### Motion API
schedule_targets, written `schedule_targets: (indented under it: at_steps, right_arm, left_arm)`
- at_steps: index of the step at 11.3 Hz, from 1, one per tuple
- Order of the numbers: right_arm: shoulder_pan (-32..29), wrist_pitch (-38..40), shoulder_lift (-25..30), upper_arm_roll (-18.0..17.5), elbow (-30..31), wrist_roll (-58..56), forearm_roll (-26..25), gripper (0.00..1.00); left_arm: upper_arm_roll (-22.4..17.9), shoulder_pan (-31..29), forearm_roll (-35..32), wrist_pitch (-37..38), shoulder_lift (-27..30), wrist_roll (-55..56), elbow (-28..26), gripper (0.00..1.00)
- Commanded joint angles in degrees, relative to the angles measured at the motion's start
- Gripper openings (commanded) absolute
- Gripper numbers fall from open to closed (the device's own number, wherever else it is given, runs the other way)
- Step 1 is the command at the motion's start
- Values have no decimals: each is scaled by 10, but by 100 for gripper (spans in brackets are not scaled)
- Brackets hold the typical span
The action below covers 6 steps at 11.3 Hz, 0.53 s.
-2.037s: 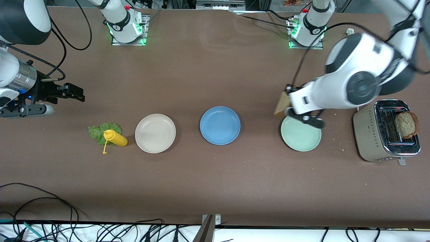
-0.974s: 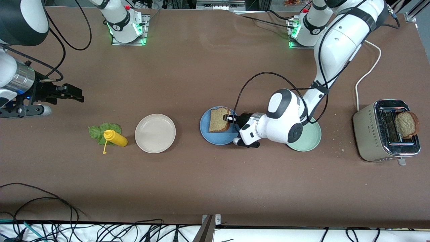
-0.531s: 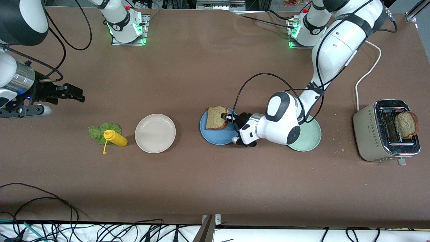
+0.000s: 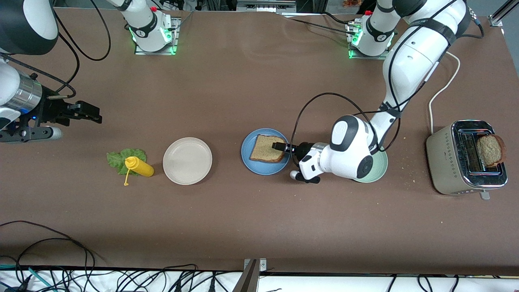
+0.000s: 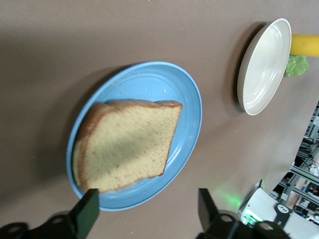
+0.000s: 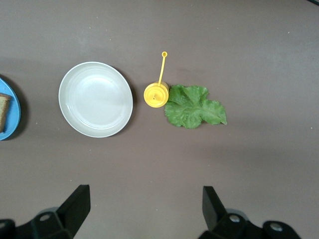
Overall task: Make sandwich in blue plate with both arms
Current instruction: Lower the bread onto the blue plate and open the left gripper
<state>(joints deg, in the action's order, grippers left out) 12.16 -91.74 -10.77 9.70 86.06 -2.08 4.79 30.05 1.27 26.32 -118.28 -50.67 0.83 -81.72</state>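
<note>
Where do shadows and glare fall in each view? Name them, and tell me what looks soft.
Front view: even overhead light; the toaster top glints, and green lamps glow at both arm bases. Left wrist view: a soft shadow darkens the bread slice on the blue plate; the left gripper is a dark, soft silhouette. Right wrist view: flat light, the right gripper equally dark, and the lettuce leaf sharp.

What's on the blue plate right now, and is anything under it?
One bread slice lies flat on the blue plate, with the open left gripper at its edge. No lettuce on it; whatever the slice covers cannot be seen.
</note>
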Motion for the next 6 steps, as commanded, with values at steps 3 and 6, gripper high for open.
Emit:
schedule_targets:
  at_steps: [3,6]
  right_arm:
    - [-14,6,-6,0,-12,-2,9,100]
    - [-29,-6,-16,0,-12,-5,4,100]
  left_arm:
    - [-3,-7,-103,25,49,-5,-2,100]
    - [-6,-21,-166,65,105,4,-2,100]
